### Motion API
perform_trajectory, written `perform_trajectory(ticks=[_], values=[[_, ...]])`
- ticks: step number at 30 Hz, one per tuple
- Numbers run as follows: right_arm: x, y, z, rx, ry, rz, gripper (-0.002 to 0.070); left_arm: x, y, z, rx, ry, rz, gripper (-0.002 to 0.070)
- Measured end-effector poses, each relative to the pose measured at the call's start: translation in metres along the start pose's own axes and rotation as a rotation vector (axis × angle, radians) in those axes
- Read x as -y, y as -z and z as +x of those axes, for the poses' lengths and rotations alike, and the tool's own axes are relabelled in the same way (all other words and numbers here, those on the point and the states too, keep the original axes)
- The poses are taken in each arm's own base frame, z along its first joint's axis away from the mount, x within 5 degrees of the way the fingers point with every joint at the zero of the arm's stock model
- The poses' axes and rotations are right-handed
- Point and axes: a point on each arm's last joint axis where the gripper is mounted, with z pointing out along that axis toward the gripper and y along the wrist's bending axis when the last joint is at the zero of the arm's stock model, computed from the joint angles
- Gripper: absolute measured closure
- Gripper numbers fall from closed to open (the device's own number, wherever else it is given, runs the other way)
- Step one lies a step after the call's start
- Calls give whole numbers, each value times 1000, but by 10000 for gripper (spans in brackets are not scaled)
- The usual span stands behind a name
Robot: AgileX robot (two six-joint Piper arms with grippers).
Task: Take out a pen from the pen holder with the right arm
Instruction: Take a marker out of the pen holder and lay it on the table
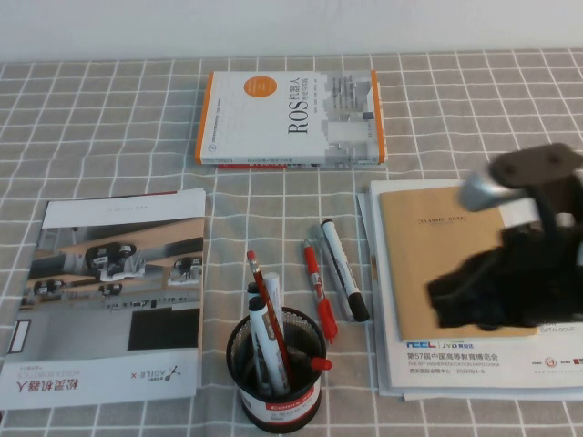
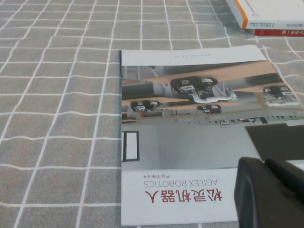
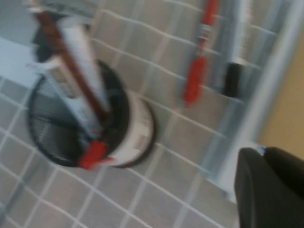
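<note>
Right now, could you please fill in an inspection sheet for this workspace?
Surface: grey checked tablecloth, lying flat.
Job's things: black mesh pen holder at the near edge, upright, with several pens standing in it.
Clutter: red pen and black-capped marker lying beside the holder; ROS book at the far side; AgileX brochure on the left; brown notebook on a paper stack on the right.
Grippers: right gripper shut, empty, above the notebook, right of the holder; left gripper shut, above the brochure's corner.
Cables: nothing seen.
Surroundings: pale wall beyond the table.
</note>
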Motion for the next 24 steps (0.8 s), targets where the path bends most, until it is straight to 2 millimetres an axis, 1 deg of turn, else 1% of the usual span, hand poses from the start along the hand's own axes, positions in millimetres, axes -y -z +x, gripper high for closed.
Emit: perform_trajectory(ticks=[1, 4, 7, 9, 11, 14, 20, 21, 24], values=[[-7, -3, -4, -1, 20, -16, 688, 0, 0, 0, 0, 0, 0, 678], [-31, -19, -18, 6, 93, -60, 688, 0, 0, 0, 0, 0, 0, 678], [-52, -30, -26, 35, 150, -100, 688, 0, 0, 0, 0, 0, 0, 678], [-62, -36, -29, 71, 170, -120, 685, 0, 0, 0, 0, 0, 0, 678], [-70, -40, -31, 113, 194, -137, 661, 0, 0, 0, 0, 0, 0, 678], [-80, -43, -33, 173, 235, -158, 584, 0, 0, 0, 0, 0, 0, 678], [-87, -51, -40, 312, 246, -168, 318, 0, 0, 0, 0, 0, 0, 678], [-87, -52, -40, 347, 245, -169, 291, 0, 0, 0, 0, 0, 0, 678], [-83, -62, -30, 463, 262, -155, 258, 0, 0, 0, 0, 0, 0, 678]])
